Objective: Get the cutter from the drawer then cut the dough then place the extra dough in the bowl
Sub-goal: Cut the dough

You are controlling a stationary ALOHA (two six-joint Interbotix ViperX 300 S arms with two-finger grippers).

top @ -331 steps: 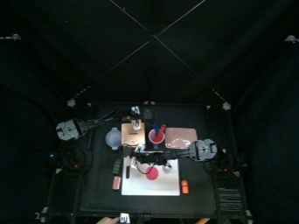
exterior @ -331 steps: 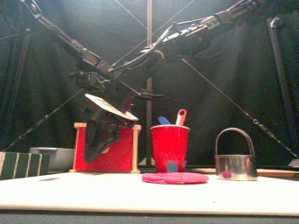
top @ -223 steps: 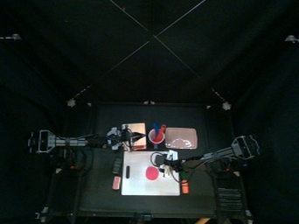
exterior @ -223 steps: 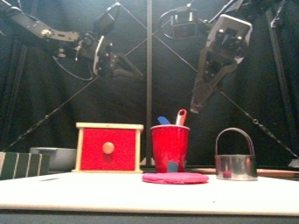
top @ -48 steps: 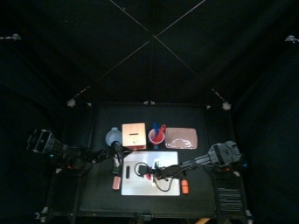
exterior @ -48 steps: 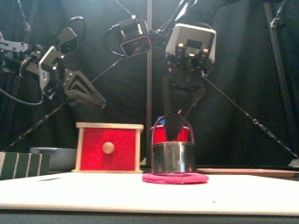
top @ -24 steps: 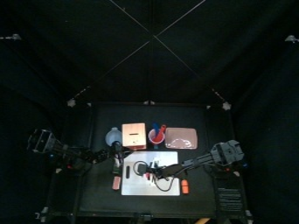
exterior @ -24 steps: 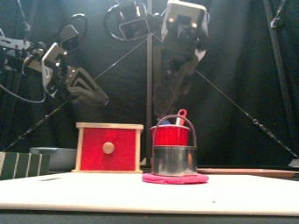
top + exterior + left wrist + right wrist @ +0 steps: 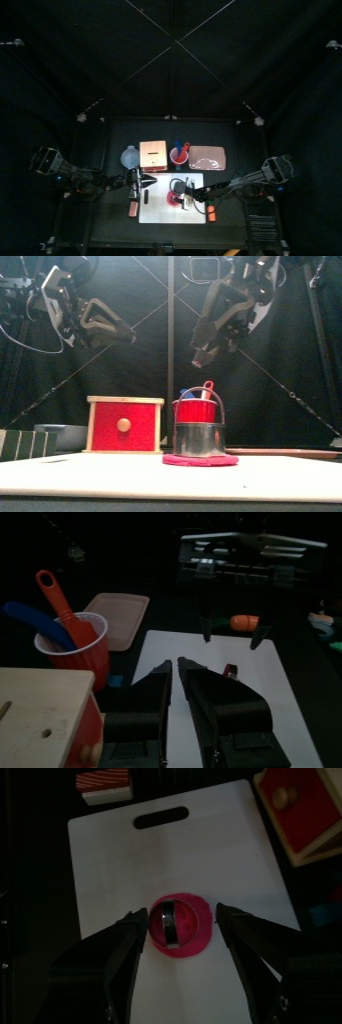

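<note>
The round metal cutter (image 9: 198, 434) stands upright on the flat pink dough (image 9: 201, 459), its wire handle up. From above, cutter (image 9: 181, 189) and dough (image 9: 179, 197) sit on the white cutting board (image 9: 160, 205). My right gripper (image 9: 211, 336) hangs open well above the cutter, touching nothing. In its wrist view the cutter (image 9: 175, 924) shows far below between the jaws, ringed by dough (image 9: 195, 943). My left gripper (image 9: 104, 318) is open and empty, high at the left. The wooden box (image 9: 124, 424) has its red drawer front shut.
Behind the cutter stands the red cup (image 9: 197, 409) with a blue and a red knife. In the top view the bowl (image 9: 128, 158), box (image 9: 152, 153), cup (image 9: 179, 153) and pink tray (image 9: 207, 157) line the back of the board. A small red thing (image 9: 134, 208) lies left of the board.
My right gripper has opened, let go of the cutter and risen to the right. The cutter stays standing on the dough. The left gripper has lifted a little.
</note>
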